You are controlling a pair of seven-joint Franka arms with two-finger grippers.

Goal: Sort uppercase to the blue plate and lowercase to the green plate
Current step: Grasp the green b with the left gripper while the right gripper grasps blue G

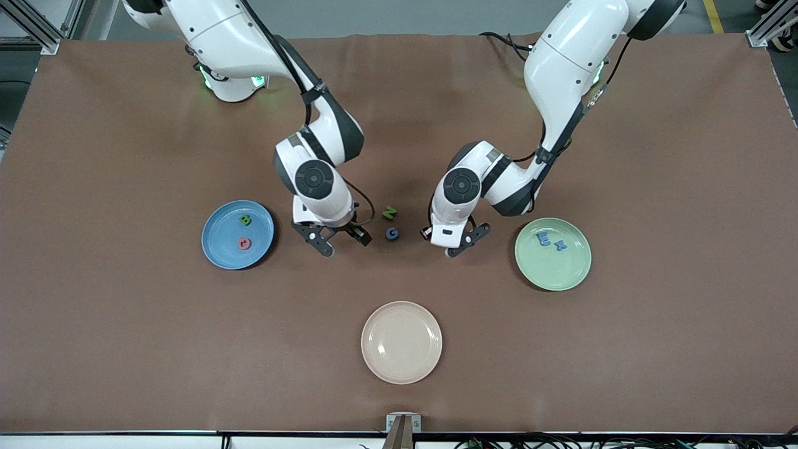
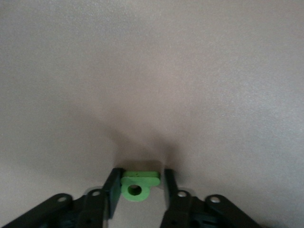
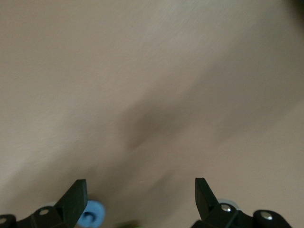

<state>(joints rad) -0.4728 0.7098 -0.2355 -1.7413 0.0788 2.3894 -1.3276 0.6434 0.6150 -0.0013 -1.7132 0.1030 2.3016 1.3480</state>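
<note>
The cream plate (image 1: 401,342) lies nearest the front camera, at the middle of the table (image 1: 654,349) and well apart from the two other plates.

Farther from the camera, toward the right arm's end, sits the blue plate (image 1: 219,249), holding the green B (image 1: 245,219) and the red Q (image 1: 244,243). Toward the left arm's end sits the green plate (image 1: 555,274), with the blue m (image 1: 545,239) and the blue x (image 1: 561,246) lying side by side in it.

Between the two arms, on the bare table, lie the green N (image 1: 389,213) and, just nearer the camera, the blue G (image 1: 392,234).

The left gripper (image 1: 460,244) is low over the table between the blue G and the green plate. In the left wrist view its jaws are drawn in on either side of a green 9-like letter (image 2: 137,184), one finger (image 2: 113,190) touching its edge; I cannot tell if the grip is firm.

The right gripper (image 1: 341,242) hangs over the table between the blue plate and the blue G, its jaws spread wide and holding nothing. In the right wrist view, the blue G (image 3: 91,214) shows just beside one finger (image 3: 76,199).
</note>
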